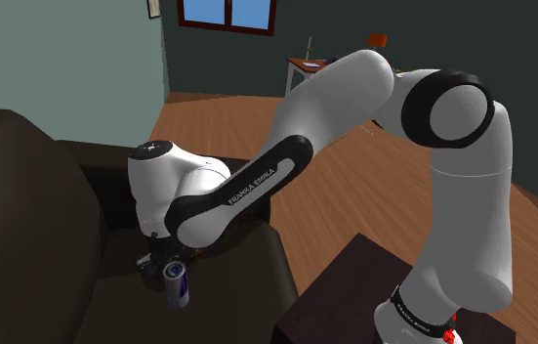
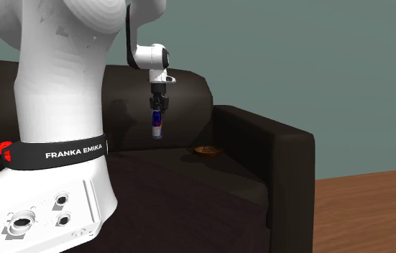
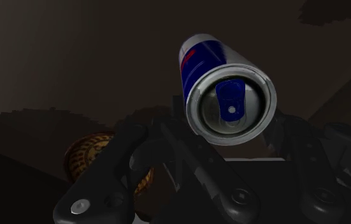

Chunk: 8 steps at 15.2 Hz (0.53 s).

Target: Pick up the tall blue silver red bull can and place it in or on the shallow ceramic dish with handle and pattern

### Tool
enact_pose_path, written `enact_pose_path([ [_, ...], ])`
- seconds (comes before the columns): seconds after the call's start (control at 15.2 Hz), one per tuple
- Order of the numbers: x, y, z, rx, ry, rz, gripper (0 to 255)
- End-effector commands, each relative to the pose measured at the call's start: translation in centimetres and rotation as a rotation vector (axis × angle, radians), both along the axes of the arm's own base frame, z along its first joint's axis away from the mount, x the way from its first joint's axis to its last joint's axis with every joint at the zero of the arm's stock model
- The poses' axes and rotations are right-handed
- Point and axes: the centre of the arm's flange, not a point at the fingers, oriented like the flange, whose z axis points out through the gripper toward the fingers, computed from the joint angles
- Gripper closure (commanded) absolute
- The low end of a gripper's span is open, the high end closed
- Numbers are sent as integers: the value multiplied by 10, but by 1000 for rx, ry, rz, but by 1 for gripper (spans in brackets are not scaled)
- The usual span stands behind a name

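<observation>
Walls: a teal wall point(image 1: 81, 59) meets a darker wall point(image 1: 472, 29).
Window: a wood-framed window point(image 1: 226, 14) with blue panes.
Floor: brown wood planks point(image 1: 354, 186).
Sofa: a dark brown sofa point(image 2: 246, 144) with broad arms.
Table: a small table point(image 1: 308, 66) by the far wall.

You see the can point(image 3: 231, 108) as smooth, shiny metal, its silver lid rim catching light. The sofa point(image 2: 246, 144) reads matt and dark to you; arm point(image 1: 354, 98) shell is smooth glossy white, floor point(image 1: 384, 186) is polished wood planks, dish point(image 3: 88, 156) looks dull, patterned.
</observation>
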Motion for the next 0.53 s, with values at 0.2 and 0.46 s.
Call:
enact_pose_path([
  [0.2, 53, -36, 10, 0, 0, 1, 255],
  [0.46, 97, -64, 18, 0, 0, 1, 255],
])
